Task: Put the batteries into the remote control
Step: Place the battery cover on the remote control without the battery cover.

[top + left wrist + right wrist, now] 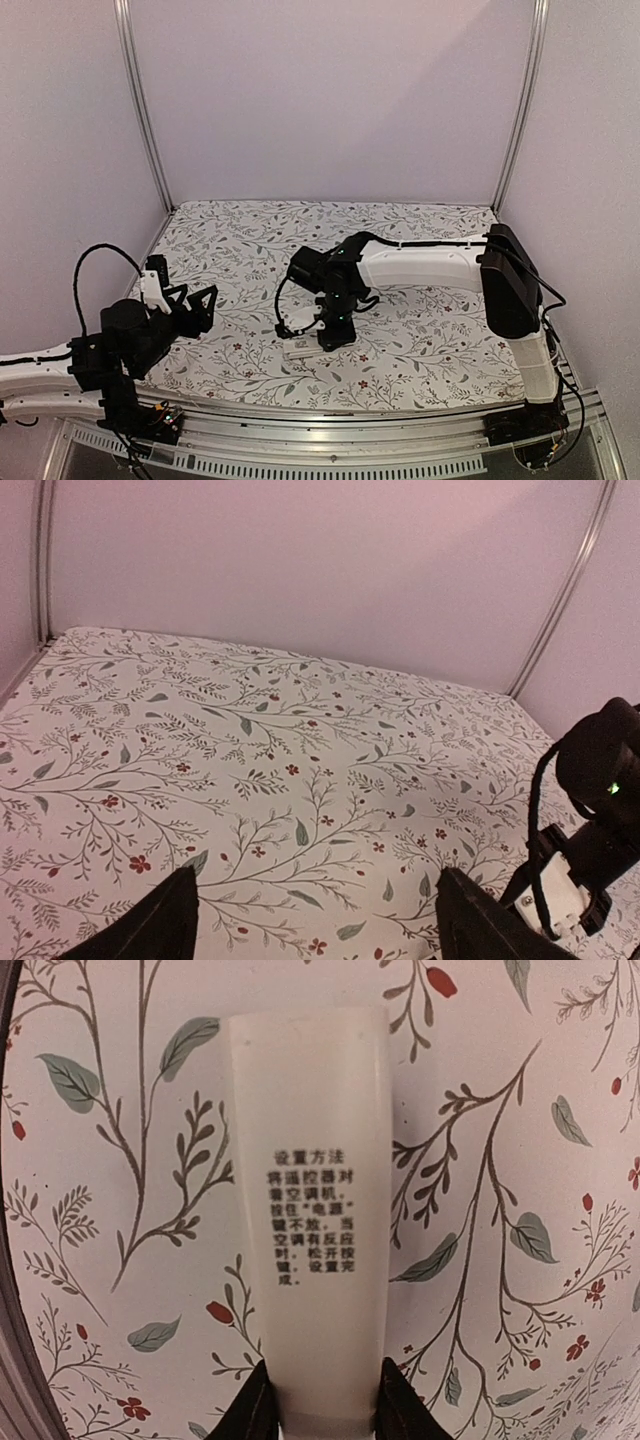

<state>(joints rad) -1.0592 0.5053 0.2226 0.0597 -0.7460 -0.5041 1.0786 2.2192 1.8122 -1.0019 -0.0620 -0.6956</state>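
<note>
Note, at centre right of your view, the right arm (425, 265): white shell, black joints, thin black cable (279, 305). Lower left, the left arm (120, 340) matches it.
</note>
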